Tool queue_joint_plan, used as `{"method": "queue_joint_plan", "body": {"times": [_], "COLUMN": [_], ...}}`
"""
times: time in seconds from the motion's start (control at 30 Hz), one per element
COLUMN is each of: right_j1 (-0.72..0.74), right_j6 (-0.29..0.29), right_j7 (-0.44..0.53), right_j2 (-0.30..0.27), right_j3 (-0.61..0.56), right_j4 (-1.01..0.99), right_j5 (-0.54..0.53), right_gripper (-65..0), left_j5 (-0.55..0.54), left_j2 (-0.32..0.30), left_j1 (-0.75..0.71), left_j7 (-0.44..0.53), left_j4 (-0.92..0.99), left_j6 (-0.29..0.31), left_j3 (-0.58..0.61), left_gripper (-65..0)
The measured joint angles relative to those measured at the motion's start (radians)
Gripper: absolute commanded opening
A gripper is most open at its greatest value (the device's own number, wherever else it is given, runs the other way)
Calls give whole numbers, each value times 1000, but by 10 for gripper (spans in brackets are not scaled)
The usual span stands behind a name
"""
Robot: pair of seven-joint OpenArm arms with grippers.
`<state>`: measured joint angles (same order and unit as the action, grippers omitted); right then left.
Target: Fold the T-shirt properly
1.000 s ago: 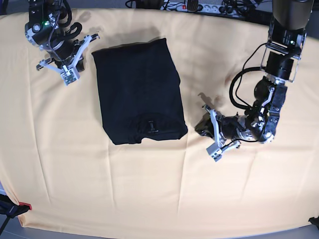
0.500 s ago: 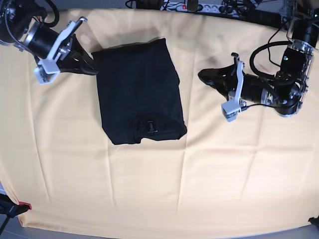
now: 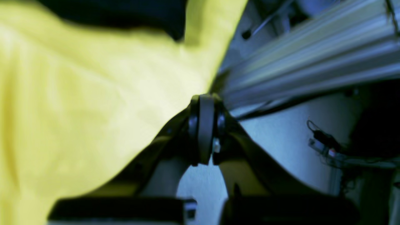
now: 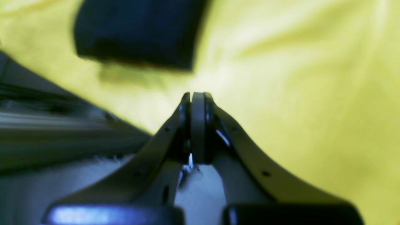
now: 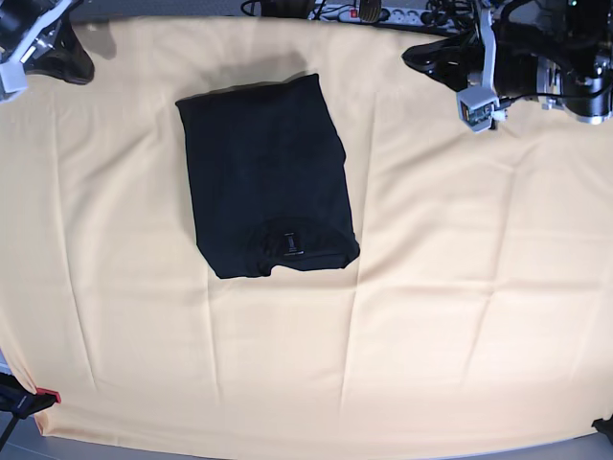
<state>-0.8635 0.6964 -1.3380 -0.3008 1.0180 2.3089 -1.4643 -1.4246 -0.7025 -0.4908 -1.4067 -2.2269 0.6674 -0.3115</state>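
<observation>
While both tools pinched shut, empty, folded T-shirt (image 5: 266,178) lies lengthwise, collar tag toward near edge.

Your table, apart from the job itself

You have a pale yellow tablecloth (image 5: 431,316) covering the table almost edge to edge, creased in long lines. Past the far edge you can see a white power strip (image 5: 378,13) among dark cables (image 5: 441,14). At the near left corner, a small red piece (image 5: 48,396) shows.
</observation>
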Motion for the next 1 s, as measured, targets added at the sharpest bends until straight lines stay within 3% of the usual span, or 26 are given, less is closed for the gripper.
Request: {"method": "queue_joint_plan", "body": {"times": [0.07, 0.17, 0.3, 0.5, 0.6, 0.77, 0.9, 0.93, 1.0], "right_j1": [-31, -82, -195, -405, -429, -427, -422, -422, -420], "right_j6": [0, 0, 0, 1, 2, 1, 0, 0, -5], "right_j7": [-44, -71, -66, -66, -64, -61, -52, -45, 110], "right_j2": [24, 55, 81, 82, 81, 59, -1, -20, -61], "right_j3": [71, 137, 145, 141, 122, -13, -238, -300, -415], "right_j4": [0, 1, -2, -85, -130, -267, -383, -411, -474], "right_j5": [4, 5, -3, -4, 0, -3, 2, 72, 226], "right_gripper": [-650, -650, -650, -650, -650, -650, -650, -650, -650], "left_j5": [-1, -8, -12, -10, -5, -5, 126, 189, 262], "left_j2": [0, 0, 15, 107, 174, 280, 294, 287, 277], "left_j1": [-79, -209, -401, -678, -803, -798, -802, -801, -798], "left_j7": [3, 6, 8, 11, 15, 18, 40, 70, 121], "left_j4": [-36, -97, -118, -117, -117, -117, -53, -17, 60], "left_j6": [-32, -32, -32, -31, 22, 22, 24, 25, 26], "left_j3": [-90, -217, -346, -379, -380, -377, -314, -283, -210], "left_gripper": [-650, -650, -650, -650, -650, -650, -650, -650, -650]}}
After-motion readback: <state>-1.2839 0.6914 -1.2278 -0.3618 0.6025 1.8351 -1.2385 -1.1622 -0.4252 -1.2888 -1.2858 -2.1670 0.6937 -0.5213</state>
